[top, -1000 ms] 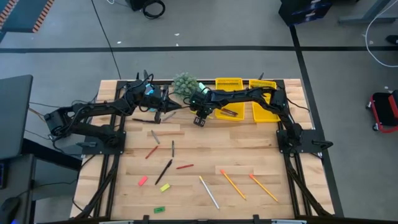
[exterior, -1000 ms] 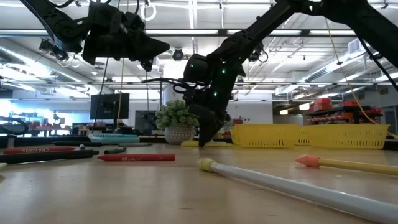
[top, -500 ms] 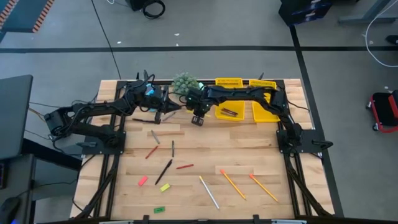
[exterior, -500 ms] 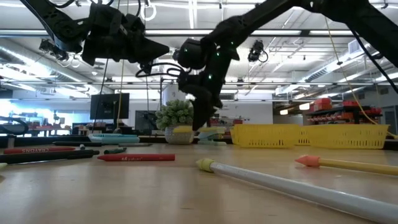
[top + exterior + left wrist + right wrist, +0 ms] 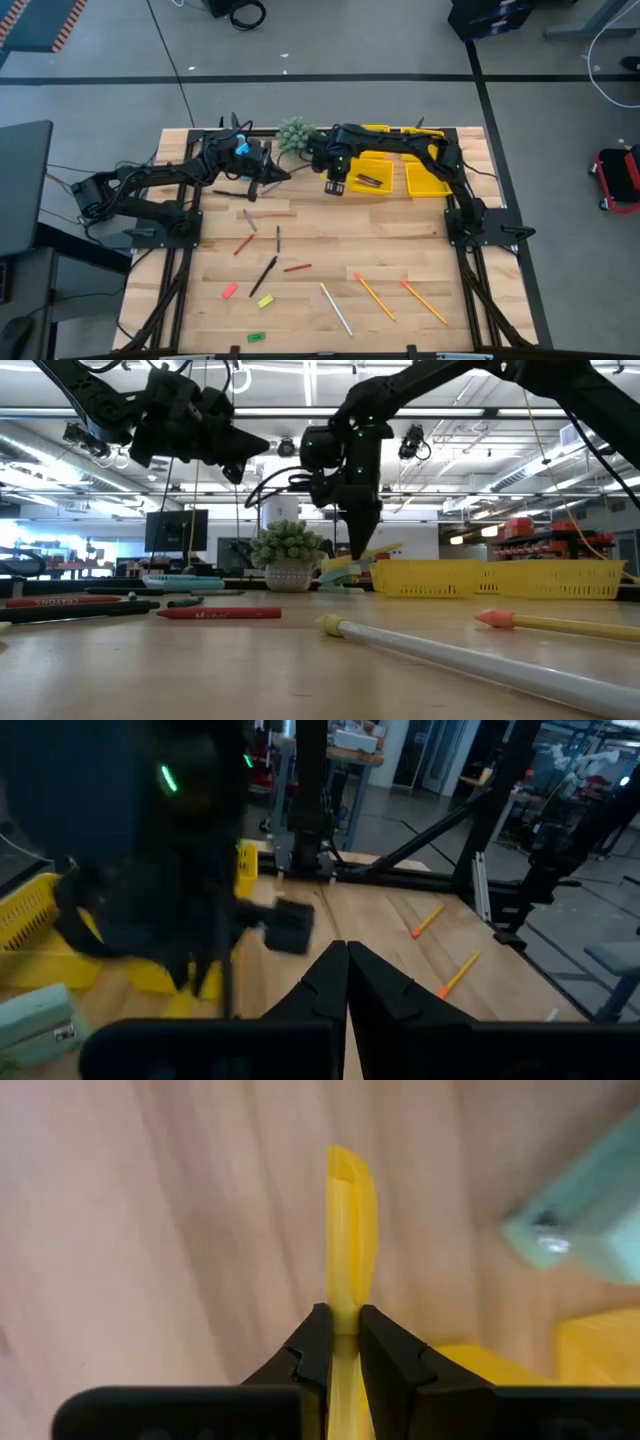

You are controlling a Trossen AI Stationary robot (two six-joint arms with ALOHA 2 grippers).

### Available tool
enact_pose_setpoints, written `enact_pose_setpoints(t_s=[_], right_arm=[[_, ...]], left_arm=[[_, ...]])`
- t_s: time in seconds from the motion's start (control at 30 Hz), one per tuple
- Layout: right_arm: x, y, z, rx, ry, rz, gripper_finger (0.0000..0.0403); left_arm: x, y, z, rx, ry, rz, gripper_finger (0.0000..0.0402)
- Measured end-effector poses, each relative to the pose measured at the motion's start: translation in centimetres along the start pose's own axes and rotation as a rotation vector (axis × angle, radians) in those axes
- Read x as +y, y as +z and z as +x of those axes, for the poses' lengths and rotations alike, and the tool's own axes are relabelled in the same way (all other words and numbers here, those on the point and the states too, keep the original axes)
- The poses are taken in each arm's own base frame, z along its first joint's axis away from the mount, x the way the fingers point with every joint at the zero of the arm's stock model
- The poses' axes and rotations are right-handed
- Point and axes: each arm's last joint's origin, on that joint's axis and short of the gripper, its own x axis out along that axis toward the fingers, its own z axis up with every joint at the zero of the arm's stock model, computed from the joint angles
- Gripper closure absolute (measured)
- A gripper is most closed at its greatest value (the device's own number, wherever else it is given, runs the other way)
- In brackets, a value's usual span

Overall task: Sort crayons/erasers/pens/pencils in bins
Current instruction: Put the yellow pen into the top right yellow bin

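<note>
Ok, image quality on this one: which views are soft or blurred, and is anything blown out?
Right wrist view: the wood and the pale green object smear with motion, while the yellow pen in the right gripper stays fairly crisp. Left wrist view: the dark arm close to the lens is out of focus. Low view: ceiling lights glare white, and the near whitish pencil looks soft.

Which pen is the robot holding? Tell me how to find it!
Find the yellow bins at the table's far edge, beside the little plant. The right gripper hangs by them, shut on a yellow pen. It is the only pen in the air; the pencils lie near the front.
</note>
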Motion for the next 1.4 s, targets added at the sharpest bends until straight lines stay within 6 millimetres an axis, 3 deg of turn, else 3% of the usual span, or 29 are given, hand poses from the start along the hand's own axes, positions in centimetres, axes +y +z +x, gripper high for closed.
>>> enact_pose_setpoints(t_s=[0.2,0.4,0.67,0.9,1.1,1.4], right_arm=[[-1.4,-0.7,-3.7,-0.090,-0.019,0.011,0.0356],[-3.1,-4.5,-6.4,-0.150,-0.055,0.064,0.0356],[-5.7,-12.8,-5.6,-0.242,-0.137,0.204,0.0356],[-9.4,-18.9,-5.7,-0.200,-0.311,0.384,0.0356],[-12.4,-21.8,-5.2,-0.193,-0.359,0.503,0.0356],[-14.6,-24.7,-3.6,-0.146,-0.405,0.467,0.0356]], left_arm=[[0.0,-0.1,0.0,0.009,0.000,0.004,0.0390],[0.0,-0.1,0.0,0.008,0.000,0.002,0.0379],[0.0,-0.1,0.0,0.008,0.000,0.010,0.0391],[0.1,0.0,0.0,0.001,0.051,0.074,0.0377],[0.2,0.2,0.0,-0.019,0.077,0.101,0.0381],[0.2,0.2,0.0,-0.020,0.077,0.097,0.0386]])
